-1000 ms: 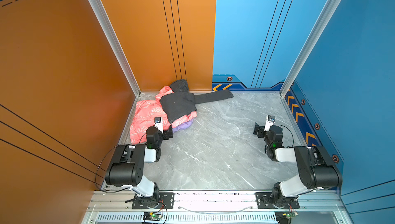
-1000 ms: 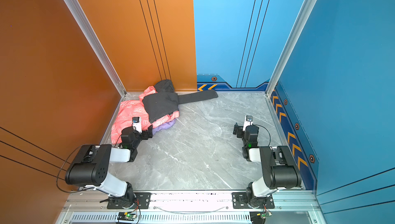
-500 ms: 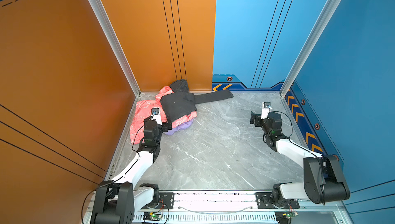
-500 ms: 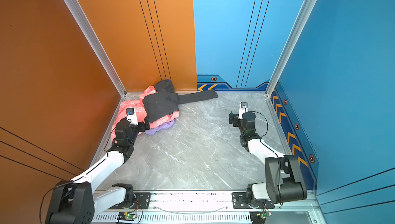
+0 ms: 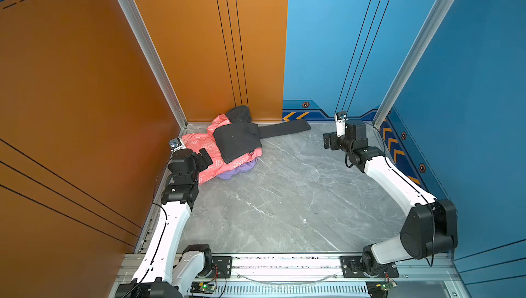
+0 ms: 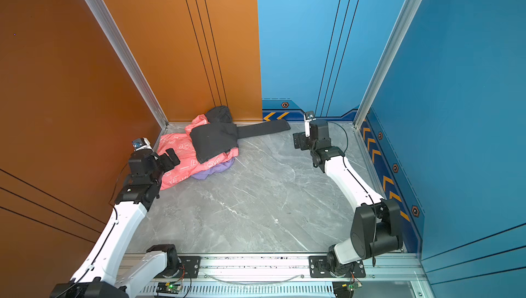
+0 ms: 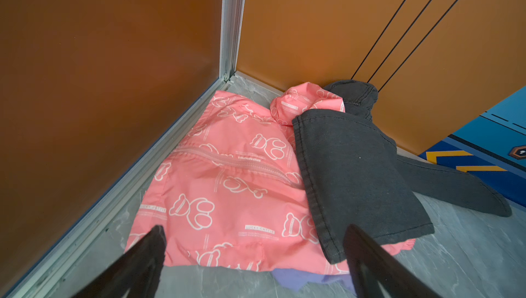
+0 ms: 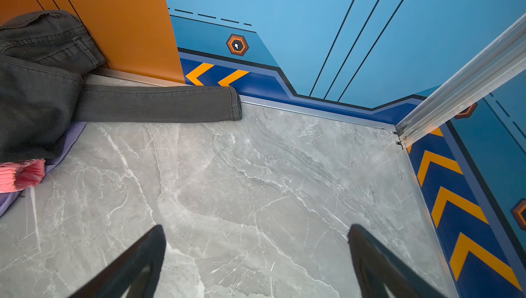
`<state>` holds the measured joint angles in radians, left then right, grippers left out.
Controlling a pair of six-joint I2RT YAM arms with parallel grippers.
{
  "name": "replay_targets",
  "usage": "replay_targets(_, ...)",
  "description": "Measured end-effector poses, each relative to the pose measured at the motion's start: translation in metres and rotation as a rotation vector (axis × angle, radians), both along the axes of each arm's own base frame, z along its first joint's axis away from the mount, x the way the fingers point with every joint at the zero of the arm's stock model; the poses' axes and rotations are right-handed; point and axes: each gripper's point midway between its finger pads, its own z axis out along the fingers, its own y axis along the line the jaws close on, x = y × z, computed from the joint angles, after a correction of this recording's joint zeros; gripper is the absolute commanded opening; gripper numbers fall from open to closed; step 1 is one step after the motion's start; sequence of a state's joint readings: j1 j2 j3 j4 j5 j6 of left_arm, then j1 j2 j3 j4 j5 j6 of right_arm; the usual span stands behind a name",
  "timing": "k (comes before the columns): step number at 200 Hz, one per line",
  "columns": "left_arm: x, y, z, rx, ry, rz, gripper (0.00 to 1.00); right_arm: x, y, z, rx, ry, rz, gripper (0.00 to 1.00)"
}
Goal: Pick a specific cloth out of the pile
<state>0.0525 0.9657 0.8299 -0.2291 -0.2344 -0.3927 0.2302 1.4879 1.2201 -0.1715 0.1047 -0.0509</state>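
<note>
While our left gripper [image 7: 254,231] hung with its black jaws spread wide and nothing between them, we saw the pile [image 5: 227,151] of soft garments just ahead of it. The plain lilac thin-fabric cloth [image 7: 297,278] lay at the bottom of that heap, only its edge peeping out close before the gripper from beneath the coral-pink white-printed jacket [image 7: 227,197] and the dark charcoal-grey long-sleeved garment [image 7: 355,168]. Our right gripper [image 8: 256,229] likewise stood wide open and empty over the grey marble tabletop [image 8: 256,168], with the pile well apart from it and the grey sleeve ahead.
</note>
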Motion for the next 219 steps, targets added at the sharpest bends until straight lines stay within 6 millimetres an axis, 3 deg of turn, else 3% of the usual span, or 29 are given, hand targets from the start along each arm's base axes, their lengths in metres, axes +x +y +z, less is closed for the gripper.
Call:
replay_targets(38, -0.005, -0.017, -0.033, -0.245, 0.075, 0.035, 0.95, -0.011, 0.005, -0.009, 0.018, 0.067, 0.028, 1.00)
replay_targets(63, -0.006, -0.041, -0.054, -0.396, 0.109, 0.031, 0.92, -0.009, 0.005, 0.001, 0.035, 0.065, 0.008, 1.00)
replay_targets(92, -0.005, -0.069, -0.083, -0.547, 0.168, 0.022, 0.87, 0.003, -0.008, 0.008, 0.119, 0.067, -0.019, 1.00)
replay_targets(95, -0.005, -0.071, -0.086, -0.561, 0.175, 0.025, 0.83, 0.003, -0.010, 0.007, 0.129, 0.070, -0.024, 1.00)
replay_targets(116, -0.002, -0.093, -0.106, -0.640, 0.238, 0.018, 0.76, 0.005, -0.019, 0.004, 0.166, 0.082, -0.052, 1.00)
replay_targets(143, 0.009, -0.115, -0.124, -0.727, 0.273, 0.028, 0.64, 0.003, 0.000, 0.002, 0.184, 0.093, -0.011, 1.00)
replay_targets(171, 0.017, -0.133, -0.147, -0.812, 0.324, 0.082, 0.60, 0.001, 0.019, -0.005, 0.188, 0.114, 0.028, 1.00)
replay_targets(219, 0.037, -0.149, -0.170, -0.907, 0.346, 0.149, 0.49, 0.003, 0.025, -0.017, 0.191, 0.142, 0.036, 1.00)
